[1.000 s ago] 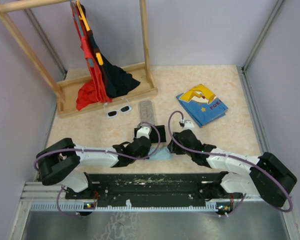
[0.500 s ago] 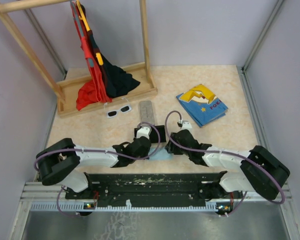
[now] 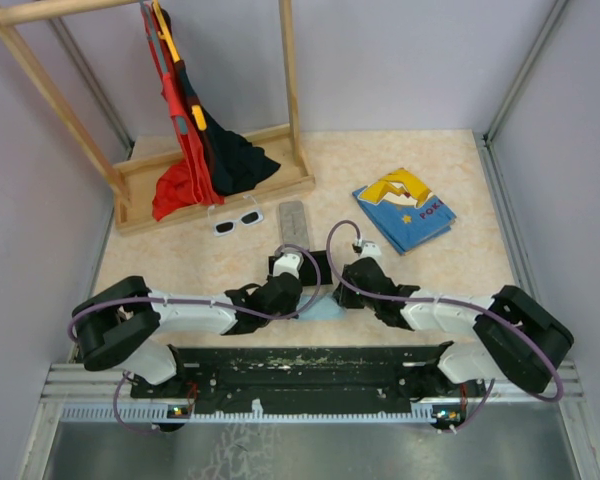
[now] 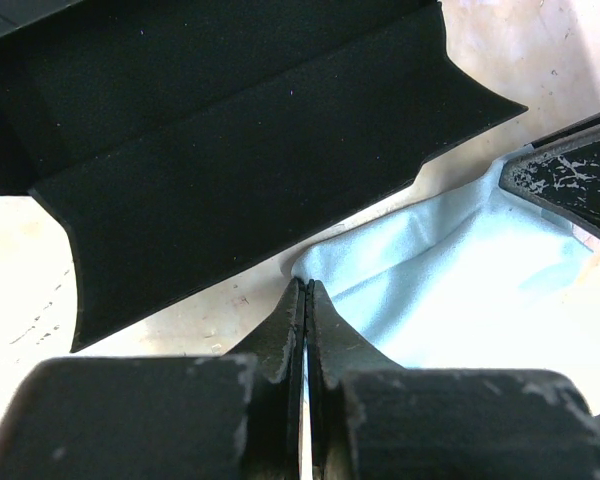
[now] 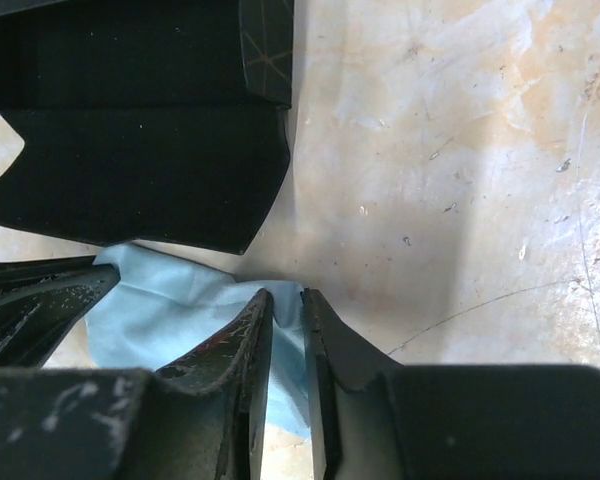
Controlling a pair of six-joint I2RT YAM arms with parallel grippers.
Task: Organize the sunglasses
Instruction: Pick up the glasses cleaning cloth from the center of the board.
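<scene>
white thick-framed plastic sunglasses (image 3: 236, 221): uncased, toward table's far left corner, beside wooden rack (image 3: 215, 190). left gripper (image 4: 305, 292) pinched shut on light-blue cloth (image 4: 460, 285); right gripper (image 5: 285, 296) narrowly apart astride it. casing judged outstanding.

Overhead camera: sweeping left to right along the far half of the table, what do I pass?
Red hanging garment → small sunglasses with thick white plastic frame and dark lenses → grey oblong case → flat blue book with a yellow figure on its cover.

Sunglasses (image 3: 237, 221) lie before the rack (image 3: 280, 187), left of the book (image 3: 404, 210).
</scene>
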